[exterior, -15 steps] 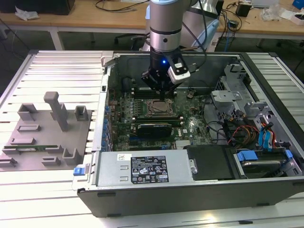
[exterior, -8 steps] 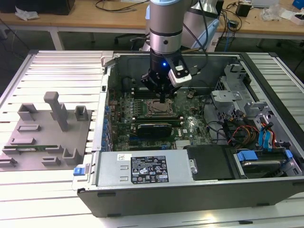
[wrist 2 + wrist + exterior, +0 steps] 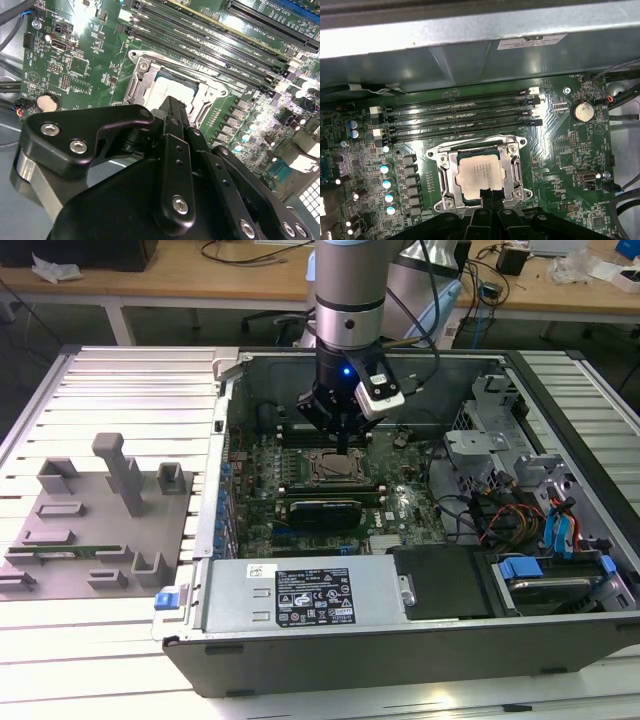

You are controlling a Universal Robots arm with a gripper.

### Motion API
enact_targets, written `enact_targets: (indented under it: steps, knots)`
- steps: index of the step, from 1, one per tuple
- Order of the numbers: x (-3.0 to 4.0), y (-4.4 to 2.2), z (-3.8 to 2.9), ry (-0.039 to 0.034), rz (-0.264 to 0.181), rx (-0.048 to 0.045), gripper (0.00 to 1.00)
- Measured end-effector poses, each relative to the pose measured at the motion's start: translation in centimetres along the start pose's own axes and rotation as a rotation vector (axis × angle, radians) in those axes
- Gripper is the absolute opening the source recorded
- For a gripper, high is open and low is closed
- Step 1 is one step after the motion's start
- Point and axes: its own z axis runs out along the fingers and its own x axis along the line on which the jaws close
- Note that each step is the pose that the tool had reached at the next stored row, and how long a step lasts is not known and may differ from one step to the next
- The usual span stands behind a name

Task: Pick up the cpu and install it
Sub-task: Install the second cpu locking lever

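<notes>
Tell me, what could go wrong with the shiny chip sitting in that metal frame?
1. The gripper is right at the edge of the cpu, which lies in the socket. A sideways slip might nudge the chip crooked.
2. The memory slots run close beside the socket, so a wide move of the arm might bump them.
</notes>
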Motion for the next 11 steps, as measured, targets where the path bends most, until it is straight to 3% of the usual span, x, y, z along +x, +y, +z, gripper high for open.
enact_targets:
  steps: [7,11]
  knots:
    - [0.00,-0.02,0.00,0.0001,0.000,0.0001,0.11]
    - [-0.06,-0.45,0.02,0.0000,0.000,-0.0001,0.11]
